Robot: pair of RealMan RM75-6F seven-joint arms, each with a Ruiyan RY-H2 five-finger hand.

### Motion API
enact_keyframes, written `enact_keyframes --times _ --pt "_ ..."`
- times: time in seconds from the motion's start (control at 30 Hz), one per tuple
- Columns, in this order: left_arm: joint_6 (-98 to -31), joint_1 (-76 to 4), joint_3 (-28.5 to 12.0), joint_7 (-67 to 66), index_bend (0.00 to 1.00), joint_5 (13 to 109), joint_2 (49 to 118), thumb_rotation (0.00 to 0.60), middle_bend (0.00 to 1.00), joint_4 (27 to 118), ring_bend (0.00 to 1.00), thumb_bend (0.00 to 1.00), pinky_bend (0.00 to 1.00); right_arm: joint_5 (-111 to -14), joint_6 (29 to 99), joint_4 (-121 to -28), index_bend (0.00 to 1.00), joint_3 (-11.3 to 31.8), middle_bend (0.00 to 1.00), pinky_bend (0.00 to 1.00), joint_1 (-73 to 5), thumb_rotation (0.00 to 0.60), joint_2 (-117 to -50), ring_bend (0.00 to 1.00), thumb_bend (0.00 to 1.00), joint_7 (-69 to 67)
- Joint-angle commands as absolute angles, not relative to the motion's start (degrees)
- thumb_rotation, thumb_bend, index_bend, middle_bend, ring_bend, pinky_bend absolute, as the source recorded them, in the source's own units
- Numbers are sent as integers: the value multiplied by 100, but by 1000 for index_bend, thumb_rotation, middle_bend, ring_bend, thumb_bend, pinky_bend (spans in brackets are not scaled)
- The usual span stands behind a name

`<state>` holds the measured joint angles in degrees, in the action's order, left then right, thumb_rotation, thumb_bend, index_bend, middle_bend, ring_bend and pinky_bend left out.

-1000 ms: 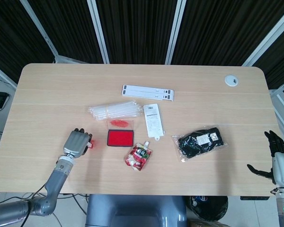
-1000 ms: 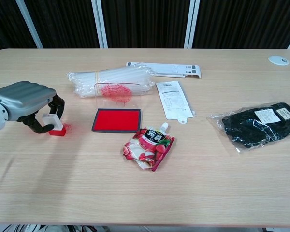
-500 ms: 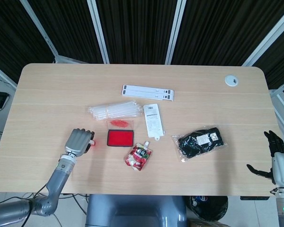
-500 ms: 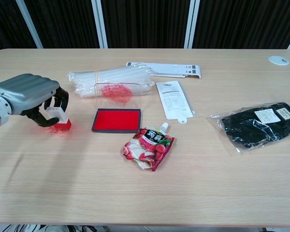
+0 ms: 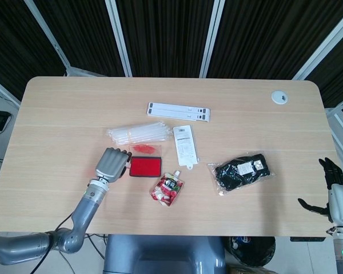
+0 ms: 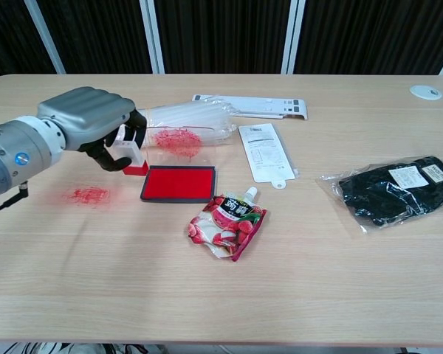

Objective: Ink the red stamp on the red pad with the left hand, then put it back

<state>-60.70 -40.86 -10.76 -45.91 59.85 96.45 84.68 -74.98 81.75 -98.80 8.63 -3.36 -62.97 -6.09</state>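
My left hand (image 6: 92,122) (image 5: 112,162) grips the red stamp (image 6: 130,158), a white handle on a red base, and carries it above the table just left of the red ink pad (image 6: 179,183) (image 5: 145,166). The pad lies open with its clear lid (image 6: 179,144) standing up behind it, smeared red. The head view hides the stamp under my left hand. A red ink smudge (image 6: 87,195) marks the table where the stamp stood. My right hand (image 5: 334,185) hangs off the table's right edge, fingers spread and holding nothing.
A lychee pouch (image 6: 227,223) lies just in front of the pad. A bag of clear straws (image 6: 173,118) lies behind it, with a white card (image 6: 264,151), a white strip (image 6: 251,106) and a black packet (image 6: 395,188) to the right. A white grommet (image 6: 425,91) sits far right.
My left hand lifted the red stamp off the table and carried it right, up to the pad's left edge. A red smudge is left where it stood. The right hand stayed still.
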Motion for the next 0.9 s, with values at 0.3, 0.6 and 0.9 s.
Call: enact_keyframes --times 0.3,0.6,0.9 --pt "-5994 -4628 -1397 -5320 688 5189 10209 600 685 8208 533 572 605 -7463 8136 -9888 0 865 0 198 -340 600 -6285 0 159 -646" --pt "-6011 -4858 -1424 -5589 688 4799 10452 600 685 7986 533 572 606 -7443 8107 -9893 0 863 0 199 -342 600 -6273 0 158 -683" --pt "-6003 -4981 -1376 -5626 690 4636 10559 600 689 7863 536 572 611 -7432 8097 -9887 0 863 0 198 -340 600 -6267 0 158 -705"
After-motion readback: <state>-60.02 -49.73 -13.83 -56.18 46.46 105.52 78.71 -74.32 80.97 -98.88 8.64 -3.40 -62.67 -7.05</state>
